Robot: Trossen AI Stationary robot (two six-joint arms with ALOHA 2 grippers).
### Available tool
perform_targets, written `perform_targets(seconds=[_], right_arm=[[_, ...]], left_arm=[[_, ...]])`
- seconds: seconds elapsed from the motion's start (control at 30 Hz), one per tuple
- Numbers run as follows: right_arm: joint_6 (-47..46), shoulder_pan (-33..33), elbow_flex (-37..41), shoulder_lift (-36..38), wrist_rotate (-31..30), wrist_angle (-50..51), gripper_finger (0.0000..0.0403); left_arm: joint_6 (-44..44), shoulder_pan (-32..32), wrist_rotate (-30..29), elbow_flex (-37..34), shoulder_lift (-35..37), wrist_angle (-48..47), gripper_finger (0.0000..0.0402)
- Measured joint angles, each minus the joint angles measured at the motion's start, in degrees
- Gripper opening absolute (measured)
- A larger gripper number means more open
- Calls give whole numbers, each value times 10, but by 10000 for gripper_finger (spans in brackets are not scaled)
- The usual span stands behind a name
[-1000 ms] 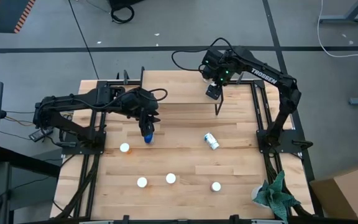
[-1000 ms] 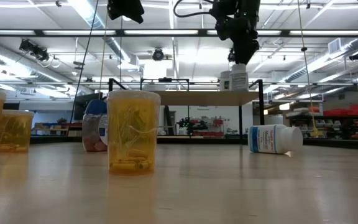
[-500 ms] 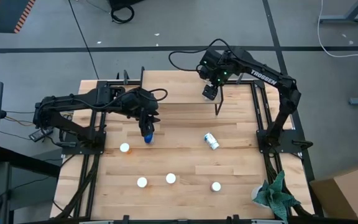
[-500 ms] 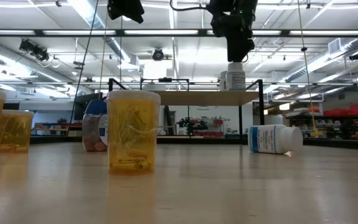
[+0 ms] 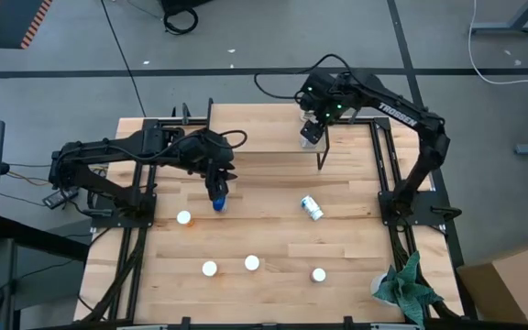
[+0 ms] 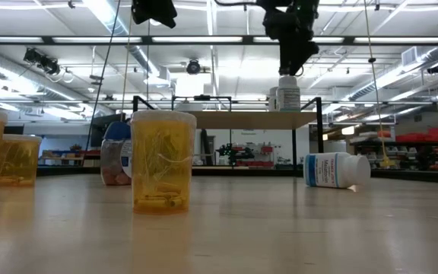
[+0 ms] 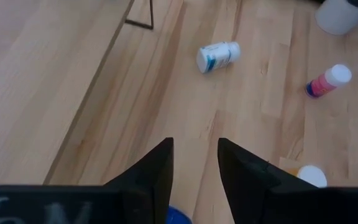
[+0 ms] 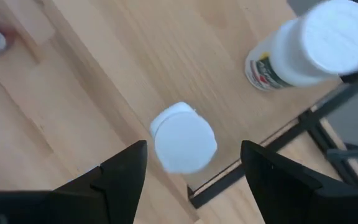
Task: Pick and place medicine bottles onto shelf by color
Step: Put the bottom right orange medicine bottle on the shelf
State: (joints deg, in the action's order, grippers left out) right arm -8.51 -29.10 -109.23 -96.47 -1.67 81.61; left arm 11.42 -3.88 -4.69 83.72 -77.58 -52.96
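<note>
— What do the bottles look like?

— Small and round, most with white caps. Three orange bottles (image 6: pixel 163 161) stand close to the low camera, see-through, with pills at the bottom. A blue-topped bottle (image 6: pixel 116 152) stands behind them, with reddish stuff inside.

— Where are the others?

— A lying white bottle (image 5: pixel 312 207) with a blue label is on its side in the middle of the counter (image 5: pixel 273 238). A pink bottle (image 7: pixel 328 81) with a white cap stands nearer the front edge, well apart from it.

— Is anything on the shelf?

— Yes. The shelf (image 6: pixel 234 119) is a pale wood board on thin black legs at the far side of the counter. A white-capped bottle (image 8: pixel 183 137) stands on it near one corner, and a second white bottle (image 8: pixel 309 46) with a printed label stands just beside it.

— What about the right fingers?

— The right fingers (image 5: pixel 312 133) hang above the white-capped bottle, spread wide, with a gap on each side of the cap. They hold nothing.

— And the left fingers?

— The left fingers (image 5: pixel 216 186) hang over the blue-topped bottle with a narrow gap between them. The bottle stands on the counter below, not gripped.
</note>
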Motion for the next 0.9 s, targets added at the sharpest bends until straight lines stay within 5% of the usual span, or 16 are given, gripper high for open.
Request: perform_targets(seconds=[0.23,0.6,0.9], right_arm=[[-121,23,0,54,0,13,266],[-265,185,0,62,-68,4,266],[-358,279,0,61,-134,-7,266]], left_arm=[[-12,0,-9,2,-12,86,152],[212,-11,-17,0,-22,-157,212],[332,-5,-15,0,-54,-191,268]])
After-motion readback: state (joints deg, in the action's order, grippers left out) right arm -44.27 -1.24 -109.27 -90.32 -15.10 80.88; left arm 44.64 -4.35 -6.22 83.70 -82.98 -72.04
